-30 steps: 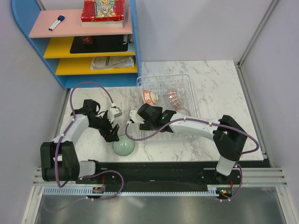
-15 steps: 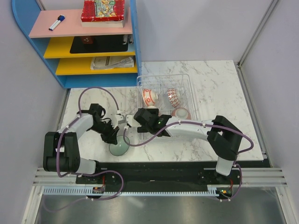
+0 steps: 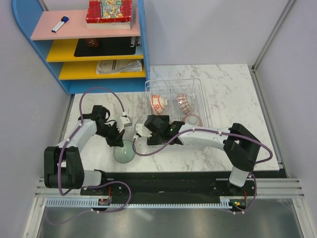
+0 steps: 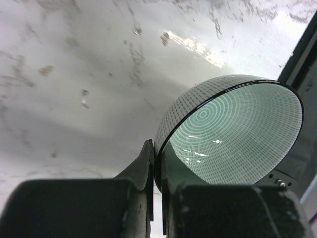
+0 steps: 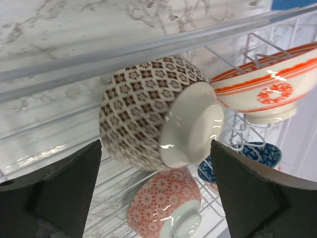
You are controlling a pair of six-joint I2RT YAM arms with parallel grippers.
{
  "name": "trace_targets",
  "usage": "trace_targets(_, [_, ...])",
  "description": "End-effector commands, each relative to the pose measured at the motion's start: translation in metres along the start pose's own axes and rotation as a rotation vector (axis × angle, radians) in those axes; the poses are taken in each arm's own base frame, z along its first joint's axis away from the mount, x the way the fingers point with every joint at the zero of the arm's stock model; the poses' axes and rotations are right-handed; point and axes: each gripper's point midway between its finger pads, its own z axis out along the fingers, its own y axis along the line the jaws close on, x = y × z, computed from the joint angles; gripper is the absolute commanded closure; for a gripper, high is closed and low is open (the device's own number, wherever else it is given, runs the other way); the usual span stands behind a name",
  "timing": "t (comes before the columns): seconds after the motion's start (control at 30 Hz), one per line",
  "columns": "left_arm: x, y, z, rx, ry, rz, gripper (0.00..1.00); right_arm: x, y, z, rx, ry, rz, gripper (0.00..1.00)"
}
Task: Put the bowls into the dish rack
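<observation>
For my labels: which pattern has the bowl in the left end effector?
Pale green bowl, fine concentric rings; left wrist view.

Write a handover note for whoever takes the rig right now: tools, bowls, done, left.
Left tool: shut on the rim of the pale green bowl, which is tilted on edge, outside the dish rack, off its near left corner.
Right tool: open wide, one finger either side of the brown lattice bowl, which lies on its side in the rack.
Done: brown lattice bowl, orange-banded white bowl, orange floral bowl and a partly hidden blue bowl are in the rack.
Left: rack the pale green bowl; the right tool probably needs to move out of the way first.
</observation>
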Motion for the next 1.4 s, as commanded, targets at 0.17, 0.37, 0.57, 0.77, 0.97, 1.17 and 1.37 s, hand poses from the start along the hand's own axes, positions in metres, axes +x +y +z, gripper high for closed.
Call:
trace_targets(0.17, [-0.057, 0.018, -0.039, -0.135, -0.137, 0.075, 0.98, -0.003, 0.010, -0.025, -0.090, -0.062, 0.021, 0.02])
trace_targets(0.37, [-0.084, 0.015, -0.060, -0.179, -0.229, 0.100, 0.98, -0.016, -0.016, -0.048, -0.027, -0.120, 0.060, 0.02])
trace_targets(0.57, [-0.142, -0.012, -0.105, -0.183, -0.452, 0.197, 0.98, -0.033, -0.053, -0.093, 0.061, -0.229, 0.148, 0.02])
trace_targets(0.77, [-0.191, -0.026, -0.138, -0.173, -0.640, 0.283, 0.98, -0.057, -0.124, -0.160, 0.020, -0.538, 0.619, 0.03])
trace_targets(0.97, [-0.212, -0.012, -0.141, -0.186, -0.699, 0.273, 0.98, -0.050, -0.150, -0.196, -0.298, -0.772, 0.945, 0.03])
trace_targets(1.17, [-0.236, -0.005, -0.143, -0.271, -0.762, 0.282, 0.98, -0.055, -0.127, -0.192, -0.675, -0.858, 1.136, 0.02])
trace_targets(1.37, [-0.259, -0.016, -0.136, -0.274, -0.774, 0.315, 0.98, -0.055, -0.124, -0.181, -0.879, -0.880, 1.238, 0.02])
